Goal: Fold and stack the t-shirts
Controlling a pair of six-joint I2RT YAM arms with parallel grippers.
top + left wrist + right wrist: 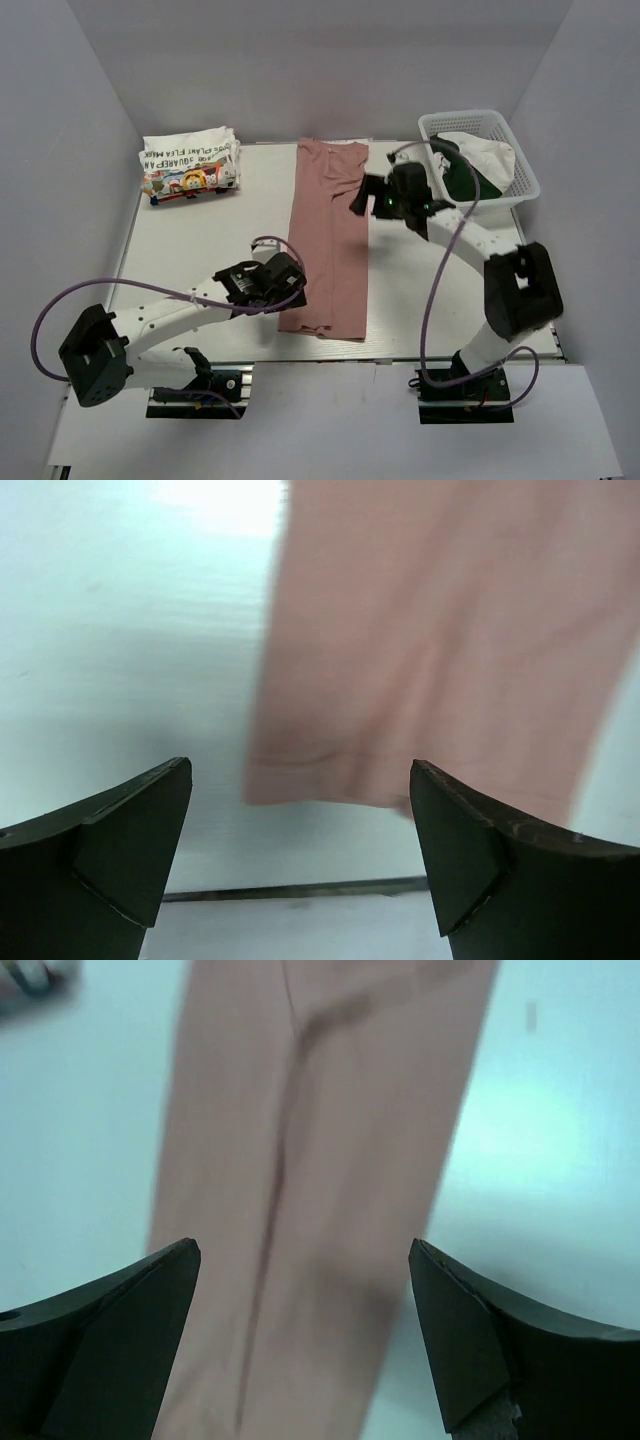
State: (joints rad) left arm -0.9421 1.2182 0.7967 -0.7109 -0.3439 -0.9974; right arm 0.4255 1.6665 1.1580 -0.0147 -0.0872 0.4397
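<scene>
In both wrist views the dusty-pink shirt (pixel 440 630) is blurred and runs off the top edge. The right pincer (pixel 364 198) covers part of its edge; the cloth (pixel 490 155) in the basket (pixel 465 116) cannot be identified.

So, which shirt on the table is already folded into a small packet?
The white printed shirt in the far left corner. The pink shirt in the middle lies as a long narrow strip, not yet folded short.
</scene>
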